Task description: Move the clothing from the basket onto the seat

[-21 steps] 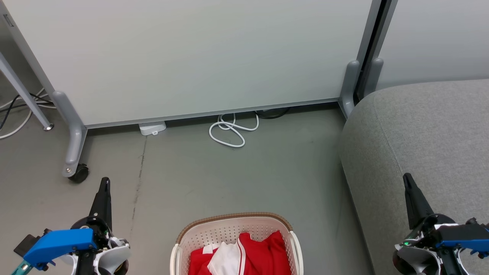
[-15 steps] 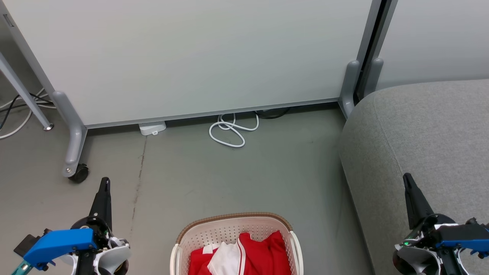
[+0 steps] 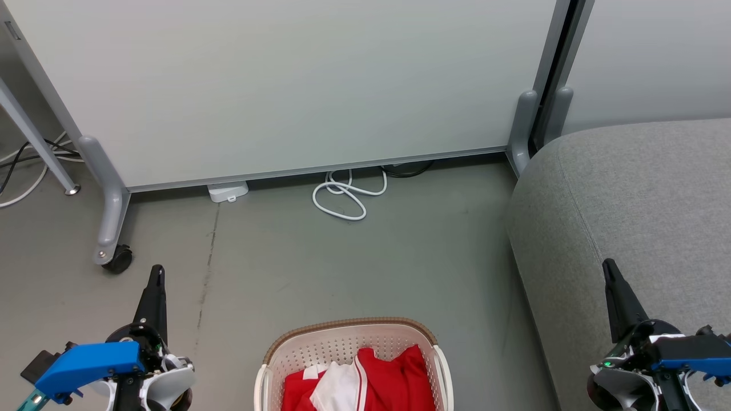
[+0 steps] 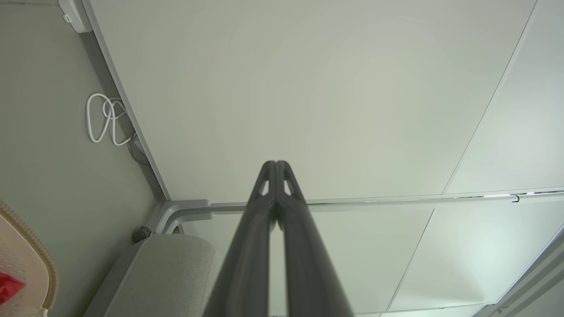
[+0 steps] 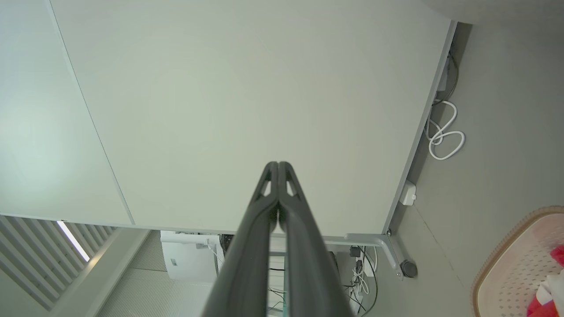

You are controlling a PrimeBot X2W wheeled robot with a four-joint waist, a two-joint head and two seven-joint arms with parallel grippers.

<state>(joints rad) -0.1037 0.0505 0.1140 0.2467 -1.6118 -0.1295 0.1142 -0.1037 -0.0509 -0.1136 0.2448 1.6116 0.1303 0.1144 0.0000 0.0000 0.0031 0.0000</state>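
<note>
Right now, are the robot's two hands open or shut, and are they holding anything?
Left gripper: shut, holding nothing.
Right gripper: shut, holding nothing.

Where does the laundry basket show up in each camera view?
Head view: basket at the bottom centre.
Left wrist view: basket in the lower left corner.
Right wrist view: basket in the lower right corner.
Shared landmark: coiled white cable on the floor.

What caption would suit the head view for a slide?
Both shut, left gripper and right gripper flank the basket of red clothing beside the grey seat.
</note>
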